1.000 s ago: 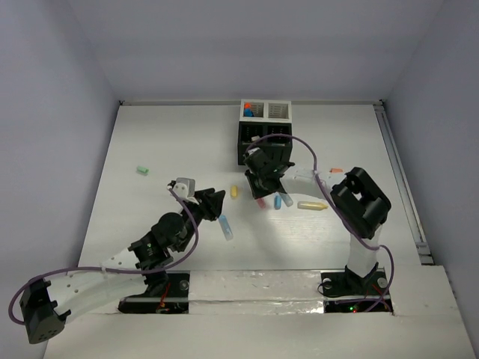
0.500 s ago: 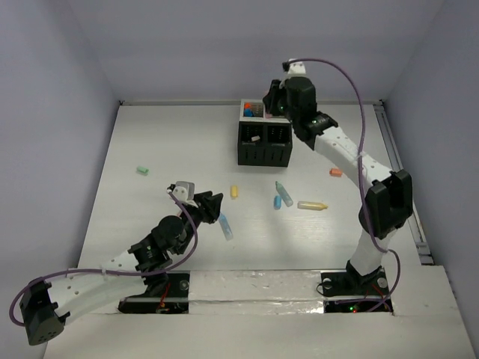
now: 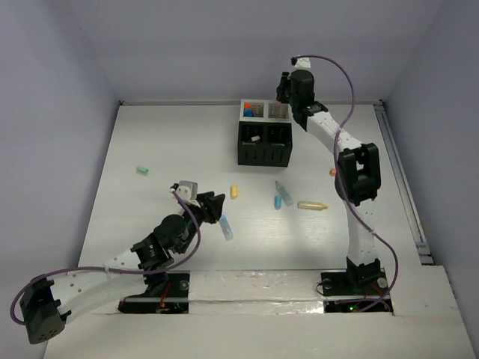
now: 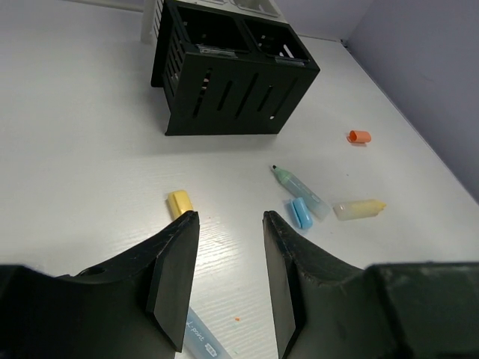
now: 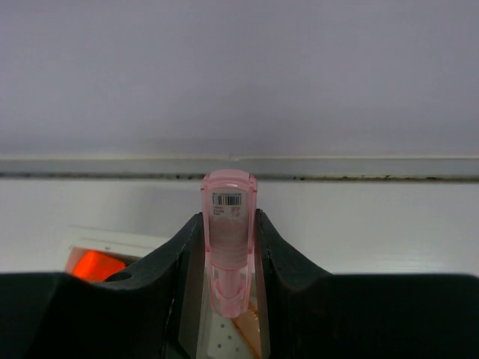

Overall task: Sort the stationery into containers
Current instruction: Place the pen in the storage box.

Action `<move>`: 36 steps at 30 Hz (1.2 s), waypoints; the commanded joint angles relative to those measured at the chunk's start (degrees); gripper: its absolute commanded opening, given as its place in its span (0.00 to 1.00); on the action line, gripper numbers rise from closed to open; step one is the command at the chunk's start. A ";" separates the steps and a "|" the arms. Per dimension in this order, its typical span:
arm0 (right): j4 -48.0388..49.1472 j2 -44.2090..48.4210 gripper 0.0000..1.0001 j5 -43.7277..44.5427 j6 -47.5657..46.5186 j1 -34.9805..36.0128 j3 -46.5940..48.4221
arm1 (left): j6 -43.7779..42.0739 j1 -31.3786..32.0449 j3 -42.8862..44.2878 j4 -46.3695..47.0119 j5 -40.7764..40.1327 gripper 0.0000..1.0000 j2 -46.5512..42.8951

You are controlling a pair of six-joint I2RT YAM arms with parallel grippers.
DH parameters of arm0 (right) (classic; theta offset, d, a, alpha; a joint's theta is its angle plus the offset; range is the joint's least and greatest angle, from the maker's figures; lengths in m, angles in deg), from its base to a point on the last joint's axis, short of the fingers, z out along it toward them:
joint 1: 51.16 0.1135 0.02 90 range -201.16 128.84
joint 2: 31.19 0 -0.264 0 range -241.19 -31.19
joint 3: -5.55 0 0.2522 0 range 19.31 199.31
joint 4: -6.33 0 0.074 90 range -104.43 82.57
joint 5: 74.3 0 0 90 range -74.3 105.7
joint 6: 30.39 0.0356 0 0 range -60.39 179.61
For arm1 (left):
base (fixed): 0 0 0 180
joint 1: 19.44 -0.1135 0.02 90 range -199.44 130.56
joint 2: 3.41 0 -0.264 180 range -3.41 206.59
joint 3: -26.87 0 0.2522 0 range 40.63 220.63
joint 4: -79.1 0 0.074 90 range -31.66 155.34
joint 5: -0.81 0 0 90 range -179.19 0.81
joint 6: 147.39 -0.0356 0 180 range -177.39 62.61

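Note:
The containers stand at the back middle: a black part [image 3: 263, 142] [image 4: 232, 82] joined to a white part [image 3: 264, 110] behind it. My right gripper [image 3: 285, 91] [image 5: 228, 221] hangs over the white part, shut on a pink highlighter [image 5: 228, 247] that stands upright between its fingers. My left gripper [image 3: 213, 203] [image 4: 228, 224] is open and empty, high over the table. A blue highlighter [image 3: 225, 227] [image 4: 200, 340] lies just under its left finger. A small yellow piece [image 3: 233, 191] [image 4: 179, 203] lies just ahead of it.
A teal highlighter [image 3: 283, 190] [image 4: 299, 191], a blue cap [image 3: 277, 202] [image 4: 301, 212] and a yellow highlighter [image 3: 312, 205] [image 4: 358, 209] lie right of centre. An orange cap [image 4: 359, 136] sits further right. A green eraser [image 3: 141, 170] lies far left. Orange and blue caps show inside the white part [image 3: 250, 111].
My right arm has risen from the middle of the table with the pink highlighter and swung back over the white part. The left arm has barely moved.

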 commanded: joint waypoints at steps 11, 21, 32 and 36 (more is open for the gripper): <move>13.04 2.10 0.17 -1.80 -0.48 0.94 -9.96 | 0.09 -0.58 0.06 4.30 0.65 0.36 2.19; 20.00 10.62 0.67 -3.38 0.40 0.94 -19.20 | 0.18 -0.58 0.15 4.56 1.17 0.36 2.54; 10.61 26.61 0.25 -7.41 4.70 1.99 -28.24 | 0.35 -0.58 0.24 4.30 1.35 0.36 2.19; 9.45 37.24 0.00 -10.32 9.35 3.05 -46.91 | 0.44 -0.58 0.24 4.48 2.05 0.36 2.10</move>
